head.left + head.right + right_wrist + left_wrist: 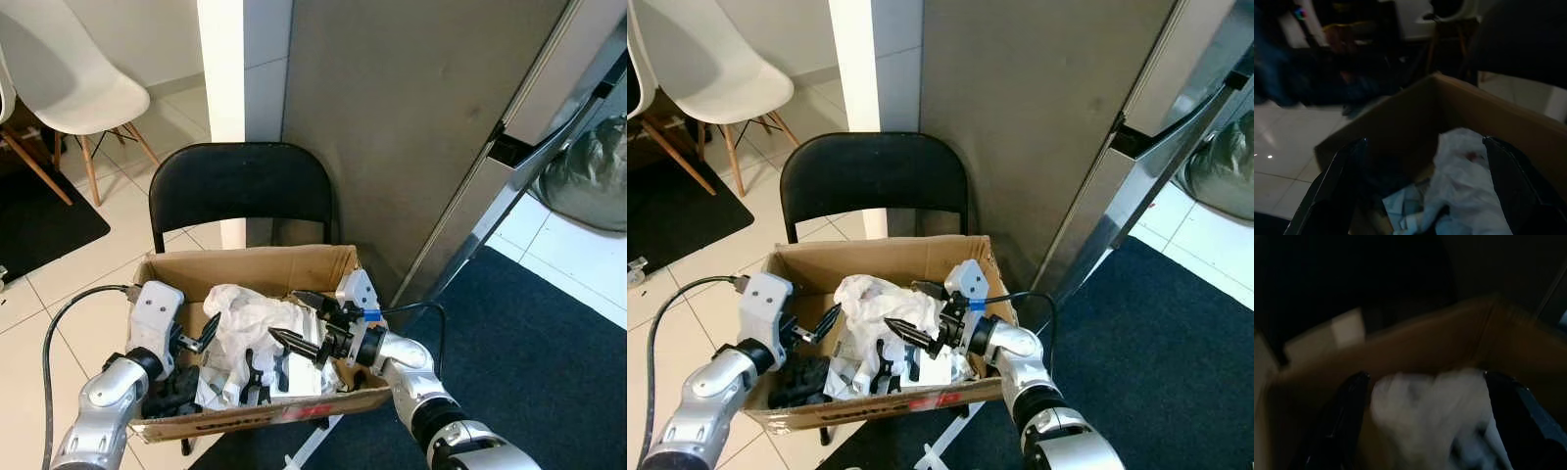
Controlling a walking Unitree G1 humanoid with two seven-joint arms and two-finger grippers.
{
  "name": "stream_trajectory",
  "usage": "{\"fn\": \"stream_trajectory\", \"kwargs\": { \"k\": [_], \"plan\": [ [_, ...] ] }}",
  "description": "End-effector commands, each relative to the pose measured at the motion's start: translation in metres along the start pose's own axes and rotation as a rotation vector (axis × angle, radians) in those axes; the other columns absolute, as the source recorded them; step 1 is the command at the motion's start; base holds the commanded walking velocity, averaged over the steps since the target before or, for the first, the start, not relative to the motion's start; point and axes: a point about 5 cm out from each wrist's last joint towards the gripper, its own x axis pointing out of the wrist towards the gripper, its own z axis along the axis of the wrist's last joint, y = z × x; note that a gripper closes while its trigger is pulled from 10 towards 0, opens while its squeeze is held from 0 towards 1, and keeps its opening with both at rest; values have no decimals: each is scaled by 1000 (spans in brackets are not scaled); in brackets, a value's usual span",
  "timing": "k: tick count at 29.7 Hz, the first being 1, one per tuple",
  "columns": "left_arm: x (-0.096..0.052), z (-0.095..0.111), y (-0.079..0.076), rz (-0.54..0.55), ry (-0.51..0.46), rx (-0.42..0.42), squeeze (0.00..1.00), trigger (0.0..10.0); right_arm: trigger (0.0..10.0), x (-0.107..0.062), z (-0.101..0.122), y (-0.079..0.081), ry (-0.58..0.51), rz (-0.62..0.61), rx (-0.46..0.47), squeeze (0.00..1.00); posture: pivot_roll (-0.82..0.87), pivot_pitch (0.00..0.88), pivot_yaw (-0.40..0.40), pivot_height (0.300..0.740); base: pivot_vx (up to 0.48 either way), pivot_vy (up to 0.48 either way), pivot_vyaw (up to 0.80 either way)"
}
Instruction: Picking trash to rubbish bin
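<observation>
A: Where's the trash?
B: Crumpled white paper (pixel 250 318) piled in an open cardboard box (pixel 245 266), with some dark scraps (pixel 176 390) down at the box's left end. Box rests on the seat of a black folding chair (pixel 240 186).
A: Left hand?
B: Left hand (pixel 196 338) is inside the box at its left side, fingers apart, tips just beside the white paper. Left wrist view is dark and blurred, but both fingers (pixel 1347 416) flank the paper with a gap between.
A: Right hand?
B: Right hand (pixel 299 321) reaches in from the box's right end, fingers spread, over the white paper. Nothing clamped in it. Can't tell if the tips touch the paper.
A: Surroundings?
B: White shell chair (pixel 73 88) back left, dark mat (pixel 39 220) beneath it, tiled floor (pixel 78 274), blue carpet (pixel 549 343) to the right, grey panel (pixel 411 117) behind the chair.
</observation>
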Motion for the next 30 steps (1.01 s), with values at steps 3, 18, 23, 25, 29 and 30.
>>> {"fn": "stream_trajectory", "kwargs": {
  "k": [3, 18, 23, 25, 29, 30],
  "plan": [
    [1, 9, -4, 23, -49, -45, 1000, 10000, 10000, -9, -2, -8, 16, -87, 11, 0, 60, 116, -79, 740, 0, 0, 0],
    [-9, 14, 14, 493, 3, -178, 0, 10000, 10000, -77, 9, -35, -129, -644, -5, 0, 27, 89, -58, 740, 0, 0, 0],
    [-12, 12, 16, 586, 39, -146, 0, 10000, 10000, -76, 9, -35, -48, -741, -6, 0, 19, 91, -49, 740, 0, 0, 0],
    [-12, 11, 16, 599, 42, -158, 0, 10000, 10000, -76, 12, -36, -57, -742, -36, 0, 7, 95, -49, 740, 0, 0, 0],
    [-8, 10, 12, 577, 65, -95, 0, 10000, 10000, -84, 16, -40, -83, -800, -58, 0, 19, 98, -60, 740, 0, 0, 0],
    [-7, 11, 10, 569, 68, -88, 0, 10000, 10000, -84, 15, -39, -86, -803, -51, 0, 27, 95, -62, 740, 0, 0, 0]
  ]
}}
